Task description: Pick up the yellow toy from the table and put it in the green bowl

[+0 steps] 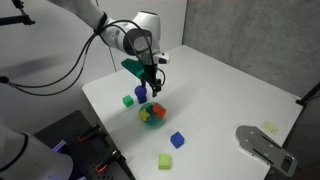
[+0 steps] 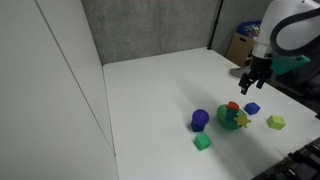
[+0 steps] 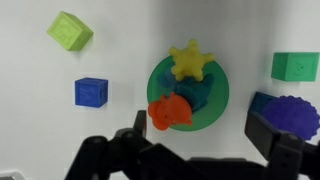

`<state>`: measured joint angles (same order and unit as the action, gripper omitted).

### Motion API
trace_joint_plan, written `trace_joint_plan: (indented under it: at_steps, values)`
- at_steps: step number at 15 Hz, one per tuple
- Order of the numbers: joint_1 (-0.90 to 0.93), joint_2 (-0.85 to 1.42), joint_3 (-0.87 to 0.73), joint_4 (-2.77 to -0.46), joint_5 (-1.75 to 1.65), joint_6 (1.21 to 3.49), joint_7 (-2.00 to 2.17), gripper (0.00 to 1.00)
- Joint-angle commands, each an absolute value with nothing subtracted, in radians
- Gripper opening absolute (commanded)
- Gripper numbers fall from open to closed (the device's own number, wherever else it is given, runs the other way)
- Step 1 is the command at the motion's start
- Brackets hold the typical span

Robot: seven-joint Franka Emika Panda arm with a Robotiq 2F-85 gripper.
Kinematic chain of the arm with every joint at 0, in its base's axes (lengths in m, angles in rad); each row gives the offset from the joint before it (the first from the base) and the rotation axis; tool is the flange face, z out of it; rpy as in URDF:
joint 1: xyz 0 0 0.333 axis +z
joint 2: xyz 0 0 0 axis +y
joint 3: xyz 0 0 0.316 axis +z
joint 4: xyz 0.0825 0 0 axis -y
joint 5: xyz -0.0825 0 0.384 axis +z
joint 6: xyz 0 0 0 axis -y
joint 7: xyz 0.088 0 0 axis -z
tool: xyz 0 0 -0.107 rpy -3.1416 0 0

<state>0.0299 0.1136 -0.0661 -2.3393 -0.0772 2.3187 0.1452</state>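
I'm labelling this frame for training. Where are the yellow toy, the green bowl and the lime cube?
yellow toy [image 3: 190, 62], wrist view, middle of its star-shaped body.
green bowl [image 3: 221, 95], wrist view, bare stretch of its rim.
lime cube [image 3: 70, 31], wrist view, centre of its top face.

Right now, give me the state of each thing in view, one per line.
green bowl: upright, holds toys.
yellow toy: in the bowl, by its rim.
orange toy: in the bowl.
pincer: open, empty.
lime cube: on the table.
blue cube: on the table.
green cube: on the table.
purple ball: on a dark blue cube, beside the bowl.
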Motion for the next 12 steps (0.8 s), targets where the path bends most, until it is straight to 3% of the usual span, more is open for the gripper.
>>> trace_joint_plan:
  at_steps: [1,12]
  values:
    - [-0.009,-0.047,-0.066,-2.347,-0.053,2.216,0.099,1.00]
    - [-0.088,-0.475,-0.097,-2.255,-0.046,1.783,-0.011,1.00]
